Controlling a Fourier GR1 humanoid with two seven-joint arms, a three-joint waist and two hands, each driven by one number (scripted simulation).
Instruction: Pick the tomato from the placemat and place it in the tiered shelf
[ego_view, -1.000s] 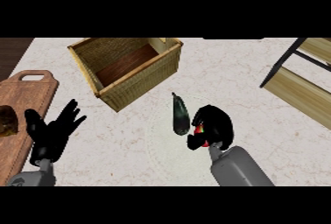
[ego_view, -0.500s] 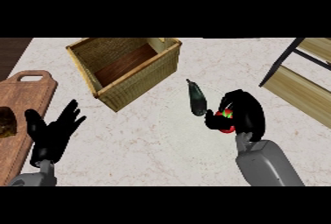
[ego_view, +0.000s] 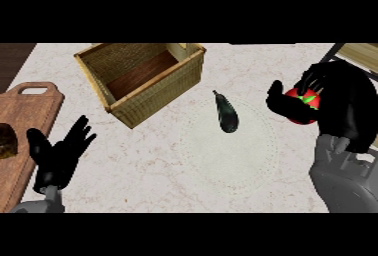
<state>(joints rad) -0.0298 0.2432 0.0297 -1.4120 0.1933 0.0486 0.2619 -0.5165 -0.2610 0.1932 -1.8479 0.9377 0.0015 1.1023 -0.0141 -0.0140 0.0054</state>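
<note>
Over the pale counter (ego_view: 184, 170), the right hand (ego_view: 347, 110) curls its fingers (ego_view: 277, 100) round the tomato (ego_view: 304, 100) (left hand (ego_view: 57, 157) spread, resting).

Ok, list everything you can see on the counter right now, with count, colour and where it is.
tomato: one, red with green top, upper right, in the right robot hand
dark vegetable: one, long, green-black, lying on the placemat
placemat: one, pale, round, centre of the counter
basket: one, tan woven, open-topped, upper centre-left
cutting board: one, brown wood, with a handle, left edge
dark lump: one, dark brown, on the cutting board, cut off by the view's left edge; cannot tell what it is
tiered shelf: one, light wood, upper right corner, mostly out of view
counter: one, pale, speckled
left robot hand: one, black, open, resting at lower left
right robot hand: one, black, curled round the tomato
</note>
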